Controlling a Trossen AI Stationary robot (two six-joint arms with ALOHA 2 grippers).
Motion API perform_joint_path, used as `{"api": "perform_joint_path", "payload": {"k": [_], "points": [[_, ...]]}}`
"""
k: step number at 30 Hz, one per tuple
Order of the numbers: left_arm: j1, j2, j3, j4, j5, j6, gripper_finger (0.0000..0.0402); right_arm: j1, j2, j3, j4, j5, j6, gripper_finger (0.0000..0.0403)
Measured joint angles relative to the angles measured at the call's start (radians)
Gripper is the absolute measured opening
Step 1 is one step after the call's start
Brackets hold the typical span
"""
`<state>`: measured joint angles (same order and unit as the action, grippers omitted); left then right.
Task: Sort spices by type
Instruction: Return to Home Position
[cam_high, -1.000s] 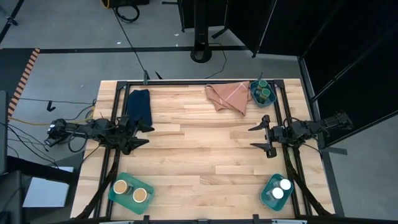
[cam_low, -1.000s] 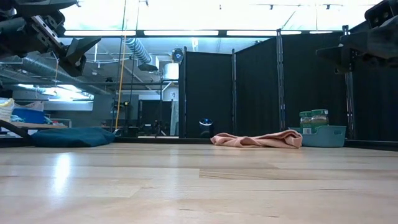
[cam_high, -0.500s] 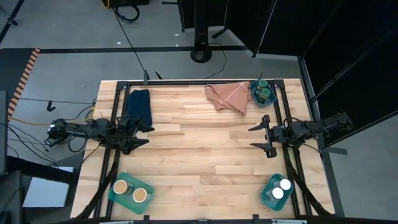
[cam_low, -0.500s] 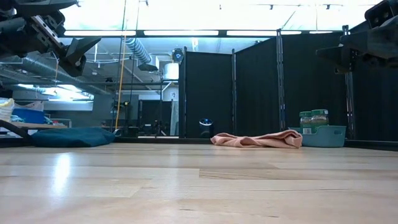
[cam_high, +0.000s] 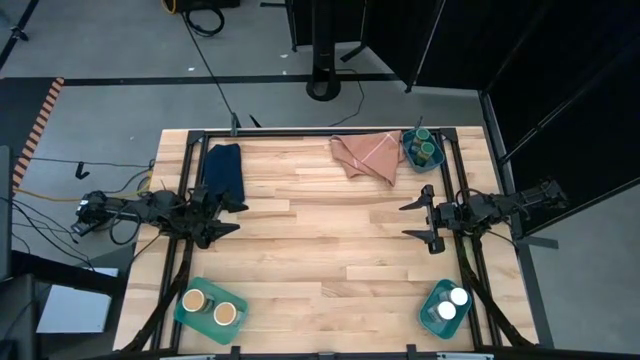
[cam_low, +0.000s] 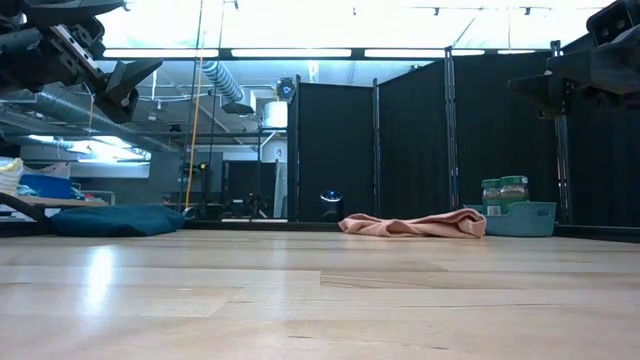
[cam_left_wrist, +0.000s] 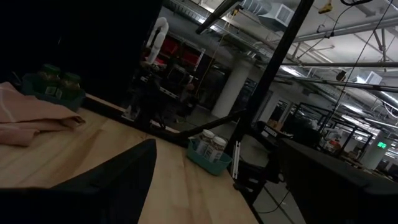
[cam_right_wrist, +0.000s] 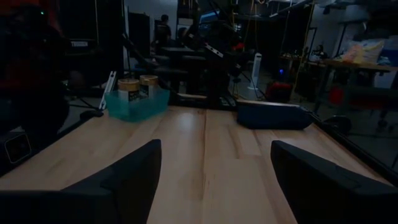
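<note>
High view first: left gripper (cam_high: 231, 217) and right gripper (cam_high: 408, 221) both spread apart, holding nothing, out at the sides of the bench (cam_high: 320, 260). The tan-lidded jars (cam_high: 211, 306) share the corner bin on the left arm's side and the white-lidded jars (cam_high: 452, 304) the one on the right arm's. The green-lidded jars (cam_high: 423, 146) sit in the bin beside the pink cloth (cam_high: 364, 156).

Low view: we see both arms riding high. The risk, we'd say, is a low swing clipping an edge-hugging bin and tipping it.

Wrist views: the jars carry labels, probably printed, but we can't read a word.
</note>
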<state>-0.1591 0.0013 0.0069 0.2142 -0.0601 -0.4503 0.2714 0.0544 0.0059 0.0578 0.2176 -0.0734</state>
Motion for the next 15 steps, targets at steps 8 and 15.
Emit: {"api": "perform_joint_path", "payload": {"k": [8,15], "points": [[0.0,0.0,0.0,0.0,0.0,0.0,0.0339,0.0,0.0,0.0,0.0,0.0,-0.001,0.0309],[0.0,0.0,0.0,0.0,0.0,0.0,0.0339,0.0,0.0,0.0,0.0,0.0,-0.001,0.0309]]}}
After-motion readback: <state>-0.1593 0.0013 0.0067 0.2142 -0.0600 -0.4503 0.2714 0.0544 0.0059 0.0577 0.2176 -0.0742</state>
